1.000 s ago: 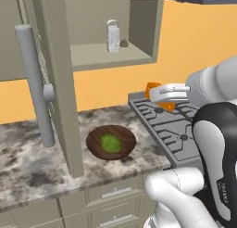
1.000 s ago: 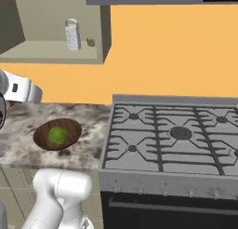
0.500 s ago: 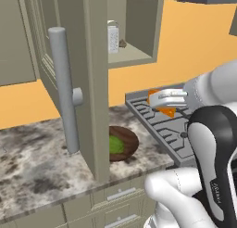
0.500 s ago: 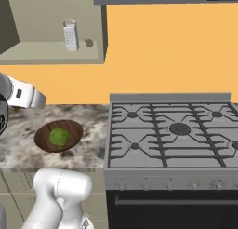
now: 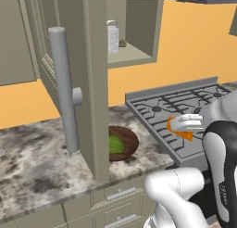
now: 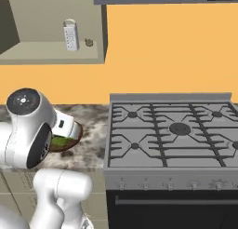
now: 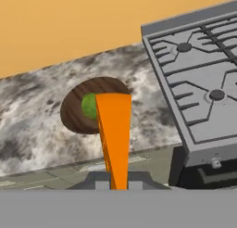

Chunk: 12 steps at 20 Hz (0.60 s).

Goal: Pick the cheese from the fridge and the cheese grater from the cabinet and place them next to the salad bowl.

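The tool [image 7: 118,180] is clamped shut on the cheese [image 7: 115,134], an orange wedge that juts forward from between the two dark fingertips in the hand view; in the left base view the same orange block [image 5: 179,129] sits under the white hand, raised above the front left part of the stove [image 5: 185,116] and apart from the bench [image 5: 32,153]. Beyond the wedge's tip lies the salad bowl [image 7: 78,109], a dark wooden dish with green leaves, resting on the marbled bench [image 7: 37,125] just beside the stove's left edge [image 7: 185,83]. In the left base view the open cabinet door [image 5: 90,79], with its thick grey bar handle [image 5: 65,88], hangs in front of the bowl [image 5: 124,141] and hides its left half, so the door stands between that camera and much of the bench. The cheese grater [image 5: 112,37] stands upright on the shelf of the cabinet [image 5: 139,18], with a small brown lump [image 5: 122,43] just beside it; the right base view shows the grater [image 6: 70,35] and the lump [image 6: 89,43] on the same shelf. In that view the white arm [image 6: 28,130] covers most of the bowl [image 6: 69,140], leaving only a sliver of rim and greens. Beige drawers [image 5: 115,194] run below the bench.
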Tool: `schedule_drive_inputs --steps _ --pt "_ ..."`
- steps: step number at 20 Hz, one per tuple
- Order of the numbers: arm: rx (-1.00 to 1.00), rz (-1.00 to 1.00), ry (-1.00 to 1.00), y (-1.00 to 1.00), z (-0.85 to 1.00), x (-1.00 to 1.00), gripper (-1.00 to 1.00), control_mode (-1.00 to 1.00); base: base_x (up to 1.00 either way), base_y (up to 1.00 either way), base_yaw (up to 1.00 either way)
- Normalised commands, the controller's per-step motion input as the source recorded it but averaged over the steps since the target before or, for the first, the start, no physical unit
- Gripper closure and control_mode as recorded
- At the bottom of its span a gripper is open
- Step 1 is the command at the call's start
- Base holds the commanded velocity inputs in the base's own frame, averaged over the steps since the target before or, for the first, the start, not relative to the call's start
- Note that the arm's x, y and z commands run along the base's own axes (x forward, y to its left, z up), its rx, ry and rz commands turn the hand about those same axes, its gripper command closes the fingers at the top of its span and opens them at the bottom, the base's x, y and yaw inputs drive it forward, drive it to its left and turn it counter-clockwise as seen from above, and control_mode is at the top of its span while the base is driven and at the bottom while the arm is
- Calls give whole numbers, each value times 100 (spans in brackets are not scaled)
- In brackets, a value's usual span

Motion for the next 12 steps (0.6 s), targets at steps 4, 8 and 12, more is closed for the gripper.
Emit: schedule_drive_inputs --steps 4,8,12 --pt "0 -1 3 -45 -64 61 100 -100 0 0 0" --pt "0 9 0 -16 -7 79 100 -100 0 0 0" --pt "-1 22 1 -6 -15 44 100 -100 0 0 0"
